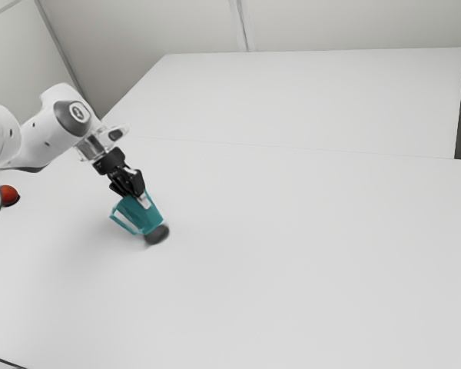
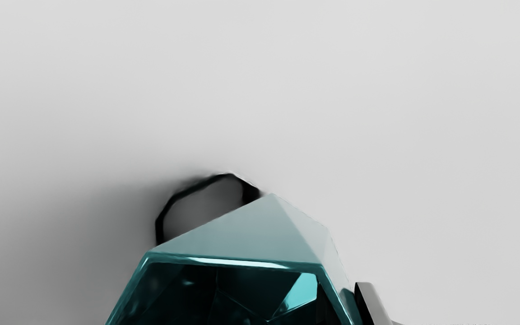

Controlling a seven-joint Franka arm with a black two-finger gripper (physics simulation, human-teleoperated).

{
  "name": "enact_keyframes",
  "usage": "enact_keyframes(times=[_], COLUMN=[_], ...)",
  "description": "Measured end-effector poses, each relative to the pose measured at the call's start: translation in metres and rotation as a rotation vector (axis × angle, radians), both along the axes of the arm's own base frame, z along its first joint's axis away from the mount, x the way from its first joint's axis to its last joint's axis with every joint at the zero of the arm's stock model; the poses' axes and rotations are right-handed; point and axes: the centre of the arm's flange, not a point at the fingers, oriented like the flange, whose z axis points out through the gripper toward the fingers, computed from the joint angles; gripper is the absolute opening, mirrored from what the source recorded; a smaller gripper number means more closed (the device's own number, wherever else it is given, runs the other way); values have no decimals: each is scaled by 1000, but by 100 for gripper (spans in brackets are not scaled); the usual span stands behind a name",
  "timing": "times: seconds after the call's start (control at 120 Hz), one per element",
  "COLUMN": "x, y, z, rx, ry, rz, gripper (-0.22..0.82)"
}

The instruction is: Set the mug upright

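Observation:
The teal mug (image 1: 140,214) is tilted over the table in the exterior view, its handle toward that view's left. My gripper (image 1: 144,200) holds it at the rim. In the wrist view the mug (image 2: 237,230) turns its open mouth toward my hand. The gripper (image 2: 343,302) has one grey fingertip (image 2: 370,300) against the outside of the mug's wall, and a dark strip lies just inside that wall. Whether the base touches anything is hidden.
A dark grey round patch or object (image 1: 157,234) lies just beside the mug's lower end on the white table (image 1: 292,254). A red round object (image 1: 9,194) sits near the arm at the exterior view's left. Pale walls stand behind the table.

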Motion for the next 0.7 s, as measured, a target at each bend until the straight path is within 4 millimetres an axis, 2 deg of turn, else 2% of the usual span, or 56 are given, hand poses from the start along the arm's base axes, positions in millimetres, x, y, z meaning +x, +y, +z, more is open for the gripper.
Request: enact_keyframes(times=[0.075,0.267,0.517,0.7], x=[-2,-3,-20,-27], y=[-9,-50,-82,-102], z=[5,17,2,-1], rx=[64,234,335,428], ry=[-10,-26,-4,-10], rz=[-16,-85,-51,-33], gripper=[-17,-17,-17,-17])
